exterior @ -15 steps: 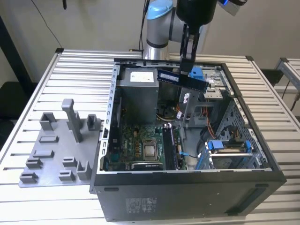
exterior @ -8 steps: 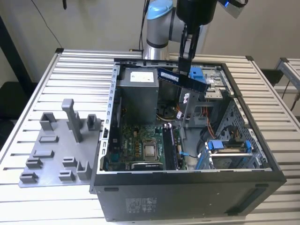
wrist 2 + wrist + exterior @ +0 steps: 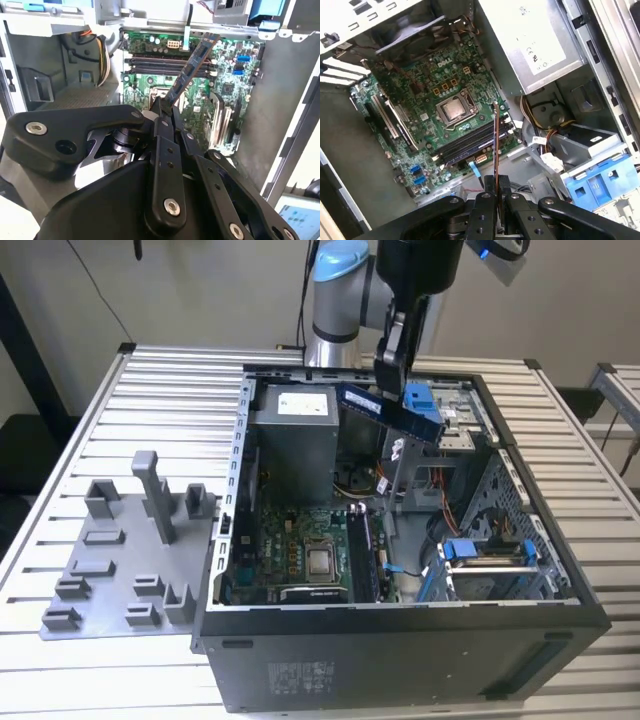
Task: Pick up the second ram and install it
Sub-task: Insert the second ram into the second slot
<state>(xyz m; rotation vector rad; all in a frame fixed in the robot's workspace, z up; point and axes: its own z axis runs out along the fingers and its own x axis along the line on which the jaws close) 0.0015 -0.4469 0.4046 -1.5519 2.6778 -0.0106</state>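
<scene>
In the exterior view, the gripper (image 3: 386, 382) hung above the rear half of the open computer case (image 3: 400, 618), its fingers clamped on the second ram (image 3: 425, 423). The stick was in the air over the case, tilted, with its free end sloping down toward the exterior view's right, well clear of the motherboard (image 3: 295, 540) on the case floor. The power supply (image 3: 292, 440) sat inside the case just beside the held stick. A grey holder plate (image 3: 110, 585) lay on the slatted table (image 3: 100, 390) outside the case, at the exterior view's left. In the second wrist view, the black fingers (image 3: 161, 131) were closed on one end of the ram (image 3: 195, 62). The rest of the stick reached out over the case interior, apart from the memory slots (image 3: 160, 62) beyond it. In the first wrist view, the ram (image 3: 496, 140) showed edge-on as a thin strip rising from the gripper (image 3: 496, 184). It stood at an angle to the slots (image 3: 470, 145) beside the processor socket (image 3: 452, 110), and not seated in them.
</scene>
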